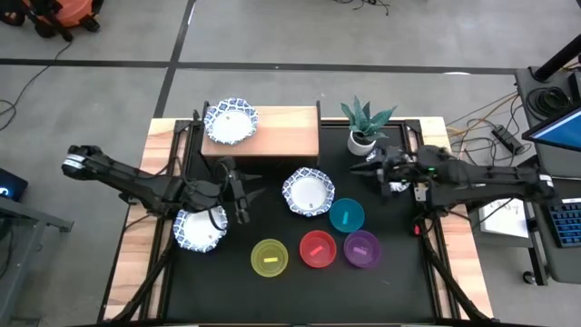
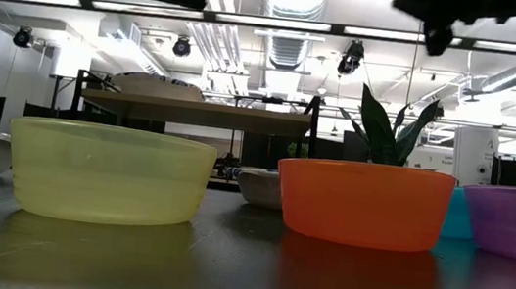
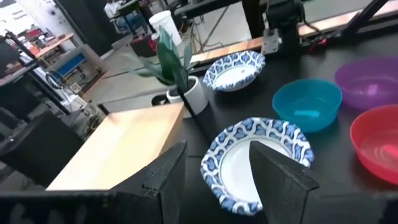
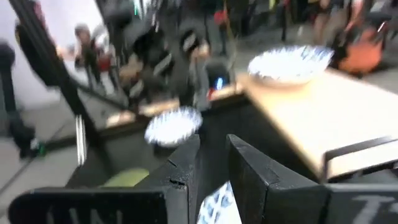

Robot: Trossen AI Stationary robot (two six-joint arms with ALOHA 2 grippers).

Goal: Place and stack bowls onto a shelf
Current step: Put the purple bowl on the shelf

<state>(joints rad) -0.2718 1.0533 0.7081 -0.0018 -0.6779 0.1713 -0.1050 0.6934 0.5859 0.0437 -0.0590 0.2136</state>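
Note:
The light-wood shelf carries one blue-rimmed white bowl at its left end. A second blue-rimmed bowl sits on the black table, and a third lies under my left arm. A fourth sits by the plant pot, mostly hidden under my right arm in the high view. The teal, red, yellow and purple bowls stand near the front. My left gripper is open and empty, just left of the second bowl. My right gripper is open by a narrow gap and empty, above the table.
A white plant pot with a spiky green plant stands just right of the shelf, close to my right gripper. The shelf's middle and right part is bare. In the low view the yellow bowl and the red bowl stand nearest.

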